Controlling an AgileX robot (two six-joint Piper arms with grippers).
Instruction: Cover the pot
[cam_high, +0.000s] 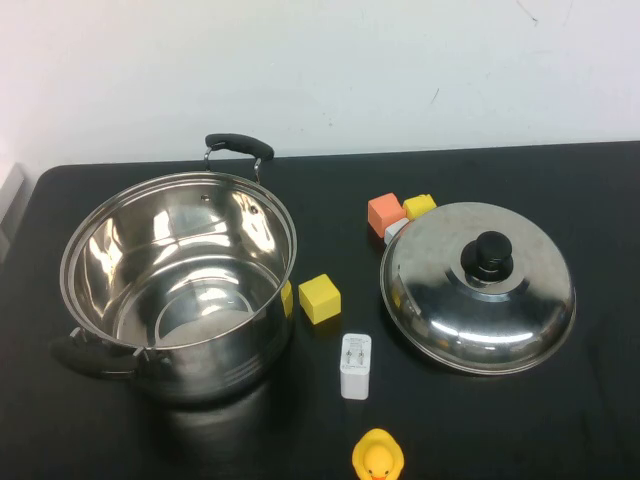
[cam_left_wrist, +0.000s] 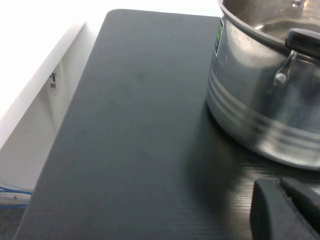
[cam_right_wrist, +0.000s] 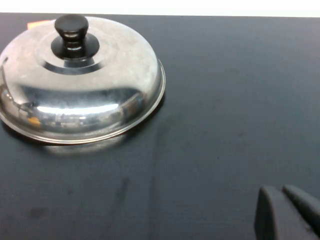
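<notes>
The pot (cam_high: 131, 250), a large shiny steel stockpot with two black side handles, stands open and upright on the left of the black table. Its outer wall and one handle show in the left wrist view (cam_left_wrist: 260, 100). The domed steel lid (cam_high: 478, 300) with a black knob (cam_high: 487, 258) lies knob-up on the table to the pot's right. It also shows in the right wrist view (cam_right_wrist: 80, 85). Neither gripper shows in the high view. My left gripper (cam_left_wrist: 280, 184) is shut and empty, well above the table, short of the pot. My right gripper (cam_right_wrist: 281, 190) is shut and empty, well short of the lid.
A yellow cube (cam_high: 319, 297) and a white charger block (cam_high: 355, 366) lie between pot and lid. An orange cube (cam_high: 385, 212), a yellow cube (cam_high: 419, 205) and a white cube (cam_high: 396, 228) sit behind the lid. A rubber duck (cam_high: 378, 457) is at the front edge.
</notes>
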